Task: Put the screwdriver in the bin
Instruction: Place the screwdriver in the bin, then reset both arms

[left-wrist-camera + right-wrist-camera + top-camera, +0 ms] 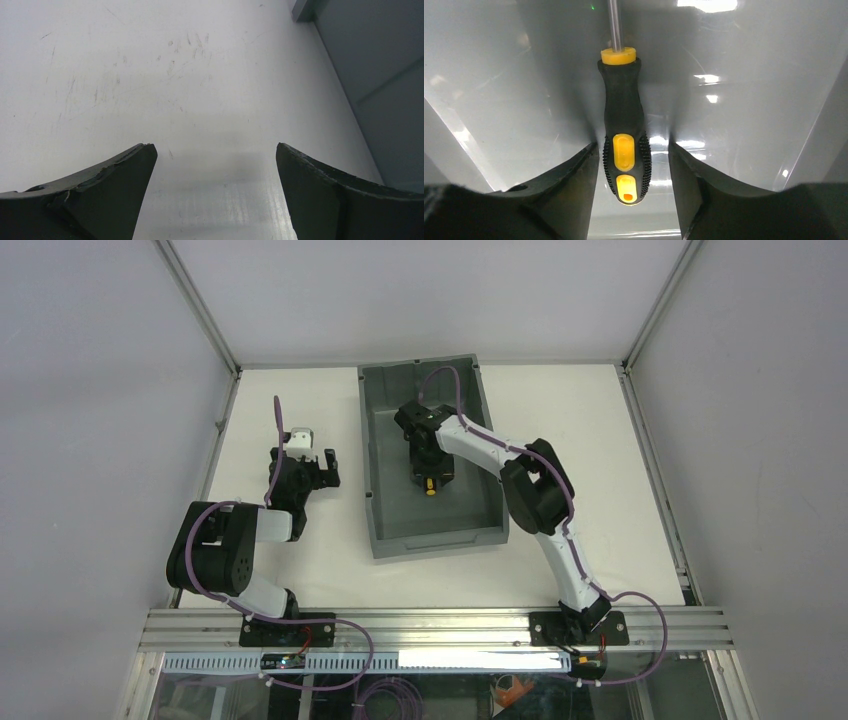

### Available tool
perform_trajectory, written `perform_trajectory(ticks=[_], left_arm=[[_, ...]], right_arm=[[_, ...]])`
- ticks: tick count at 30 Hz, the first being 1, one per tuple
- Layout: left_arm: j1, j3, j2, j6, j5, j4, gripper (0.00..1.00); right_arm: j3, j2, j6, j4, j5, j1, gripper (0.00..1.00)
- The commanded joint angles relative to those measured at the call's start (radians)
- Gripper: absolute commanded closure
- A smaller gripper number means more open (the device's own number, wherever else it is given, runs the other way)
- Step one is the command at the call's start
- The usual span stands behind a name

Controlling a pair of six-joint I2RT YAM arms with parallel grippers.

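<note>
The grey bin (376,502) stands in the middle of the table. The screwdriver (430,484), with a black and yellow handle, lies on the bin's floor. My right gripper (429,472) is down inside the bin. In the right wrist view the screwdriver's handle (624,115) lies between the open fingers (574,180), with a gap on the right side; the shaft points away over the bin floor (749,75). My left gripper (322,468) is open and empty over the bare table, left of the bin; its wrist view shows the gripper (215,147) above the white table (150,75).
A grey wall (390,100), apparently the bin's outer side, runs along the right of the left wrist view. The white table is fenced by metal frame rails (200,310) and white panels. The bin's lowered lip (440,540) faces the arms' bases.
</note>
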Motion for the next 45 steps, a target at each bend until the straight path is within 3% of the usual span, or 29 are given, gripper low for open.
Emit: perform_trajectory(ticks=[1, 8, 27, 35, 45], left_arm=[[0.011, 0.001, -0.029, -0.008, 0.015, 0.028, 0.01], [0.011, 0.001, -0.029, -0.008, 0.015, 0.028, 0.01], [0.011, 0.001, -0.029, -0.007, 0.015, 0.028, 0.01], [0.011, 0.001, -0.029, -0.007, 0.015, 0.028, 0.01], [0.011, 0.001, -0.030, -0.007, 0.015, 0.028, 0.01]], right_arm=[[0.037, -0.078, -0.020, 0.010, 0.030, 0.004, 0.42], [0.050, -0.194, -0.050, 0.013, 0.031, 0.007, 0.31], [0.143, -0.441, -0.211, -0.032, 0.140, 0.003, 0.13], [0.039, -0.613, -0.269, -0.007, 0.217, -0.051, 0.05], [-0.174, -0.839, -0.306, 0.067, 0.209, -0.234, 0.01]])
